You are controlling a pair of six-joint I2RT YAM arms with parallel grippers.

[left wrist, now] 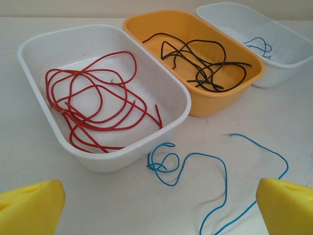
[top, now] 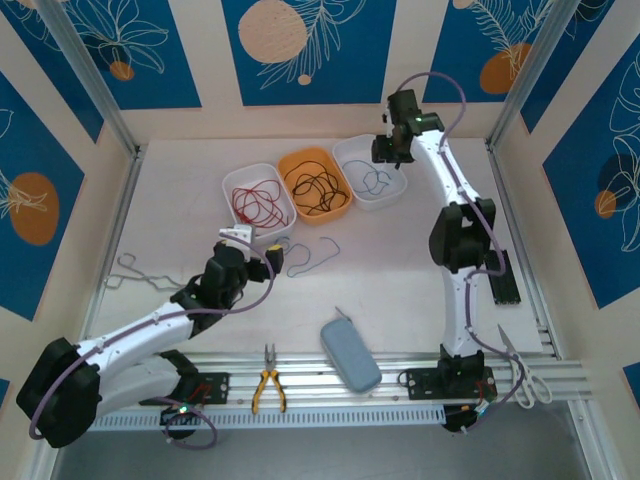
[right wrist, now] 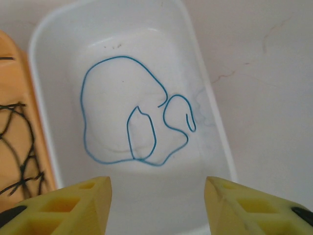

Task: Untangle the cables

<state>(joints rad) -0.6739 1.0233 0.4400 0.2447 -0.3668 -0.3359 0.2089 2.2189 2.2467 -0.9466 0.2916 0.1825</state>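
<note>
Red cables [left wrist: 98, 105] lie coiled in the left white bin [top: 240, 185]. Black cables [left wrist: 200, 61] fill the orange bin [top: 300, 160]. One light blue cable [right wrist: 132, 122] lies looped on the floor of the right white bin [right wrist: 215, 127]. My right gripper [right wrist: 157, 196] hovers over this bin, open, with nothing between its yellow fingers. A second blue cable [left wrist: 215, 171] sprawls on the table in front of the bins, one end curled against the left bin. My left gripper [left wrist: 159, 205] hangs open just short of it, holding nothing.
A pale thin wire [top: 135, 272] lies on the table at the far left. Yellow-handled pliers [top: 266, 385], a grey-blue case [top: 350, 355] and scissors [top: 525, 375] rest along the near rail. Walls enclose the table on three sides.
</note>
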